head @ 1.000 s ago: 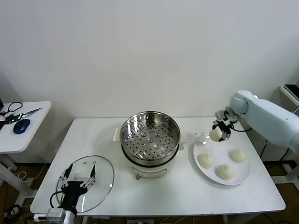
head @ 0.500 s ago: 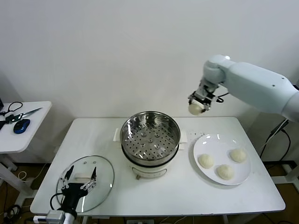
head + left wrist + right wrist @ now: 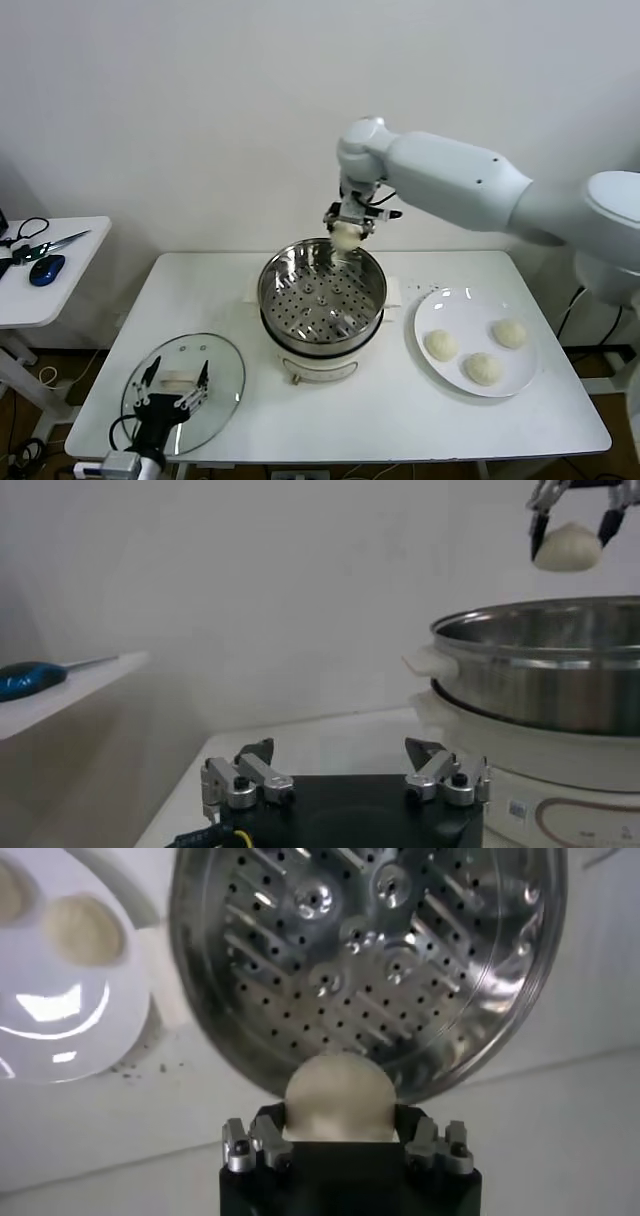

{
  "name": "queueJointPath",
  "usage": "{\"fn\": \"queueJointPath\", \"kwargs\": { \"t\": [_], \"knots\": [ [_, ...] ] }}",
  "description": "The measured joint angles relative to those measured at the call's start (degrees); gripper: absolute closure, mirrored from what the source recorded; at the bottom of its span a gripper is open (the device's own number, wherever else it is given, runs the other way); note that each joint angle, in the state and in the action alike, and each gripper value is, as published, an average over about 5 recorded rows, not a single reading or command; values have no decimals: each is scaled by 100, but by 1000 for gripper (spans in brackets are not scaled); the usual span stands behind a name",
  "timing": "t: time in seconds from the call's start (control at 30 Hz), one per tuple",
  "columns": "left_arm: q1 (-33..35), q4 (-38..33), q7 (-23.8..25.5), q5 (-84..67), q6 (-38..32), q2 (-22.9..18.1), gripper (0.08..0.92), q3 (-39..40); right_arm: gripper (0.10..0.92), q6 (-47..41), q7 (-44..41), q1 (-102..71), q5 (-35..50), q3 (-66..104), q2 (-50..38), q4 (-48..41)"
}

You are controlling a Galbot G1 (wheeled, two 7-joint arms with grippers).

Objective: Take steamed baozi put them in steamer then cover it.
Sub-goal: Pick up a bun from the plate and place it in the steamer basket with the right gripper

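Note:
My right gripper (image 3: 346, 232) is shut on one cream-white baozi (image 3: 345, 237) and holds it above the far rim of the steel steamer (image 3: 280, 270); the bun also shows in the right wrist view (image 3: 338, 1098) over the perforated floor (image 3: 360, 958), and in the left wrist view (image 3: 567, 548). Three baozi (image 3: 439, 345) lie on the white plate (image 3: 455, 302) at the right. The glass cover (image 3: 225, 378) lies flat at the front left. My left gripper (image 3: 174, 381) is open just above it, near its white handle.
A side table (image 3: 60, 290) at the far left holds scissors and a blue mouse (image 3: 45, 270). The steamer sits on a white pot base (image 3: 315, 362) at the table's middle. The white wall stands close behind.
My right arm has carried the baozi up from the plate and leftward, from over the plate to above the steamer's far rim. The left gripper has stayed over the cover.

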Motion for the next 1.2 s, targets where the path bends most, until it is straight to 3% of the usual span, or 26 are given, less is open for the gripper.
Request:
{"fn": "queueJointPath", "kwargs": {
  "t": [0.47,0.77,1.2],
  "knots": [
    [4,59,-5,-30,-16,11,177,-22,320,257,73,-734,-812,271,387,-464],
    [14,81,-6,-35,-32,8,177,-29,205,284,145,-910,-1058,362,444,-527],
    [8,47,-10,-33,-24,36,177,-46,203,301,134,-550,-761,390,30,-72]
  ]
}}
